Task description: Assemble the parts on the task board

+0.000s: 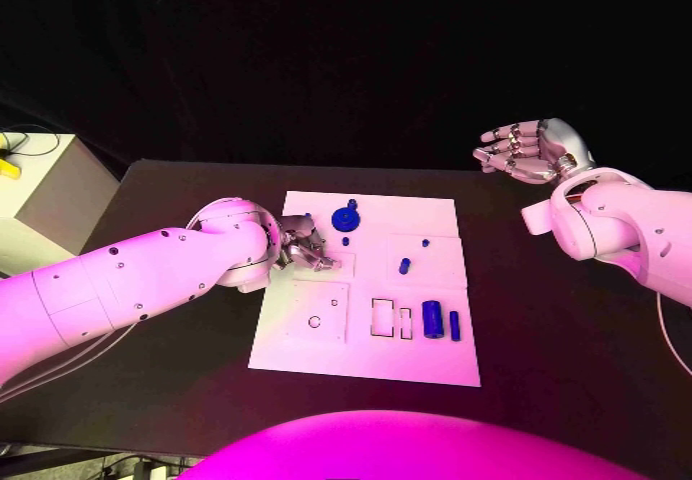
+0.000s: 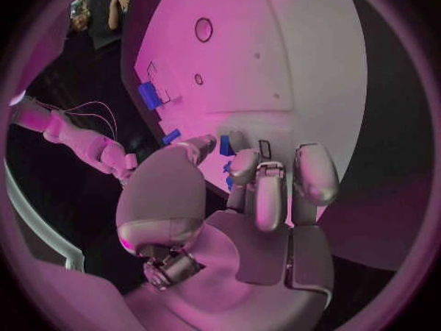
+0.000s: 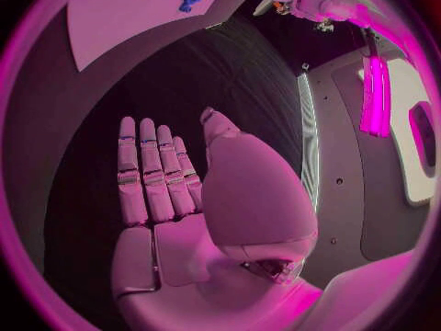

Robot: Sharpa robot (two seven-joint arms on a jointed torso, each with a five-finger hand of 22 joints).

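Observation:
The white task board (image 1: pixel 433 225) lies in the middle of the table. My left hand (image 1: pixel 306 246) hovers over the board's left side with its fingers bunched; it holds nothing. A round blue part (image 1: pixel 346 216) and small blue parts (image 1: pixel 404 266) lie on the board past the hand. A blue cylinder (image 1: pixel 433 319) and a thin blue piece (image 1: pixel 454 325) stand beside the rectangular slots (image 1: pixel 384 316). My right hand (image 1: pixel 531 150) is raised off to the far right, fingers apart and holding nothing.
A round hole (image 1: pixel 315 322) marks the board's near left plate. A pale box (image 1: pixel 43 200) stands at the table's left edge. Bare black table (image 1: pixel 562 340) surrounds the board on the right.

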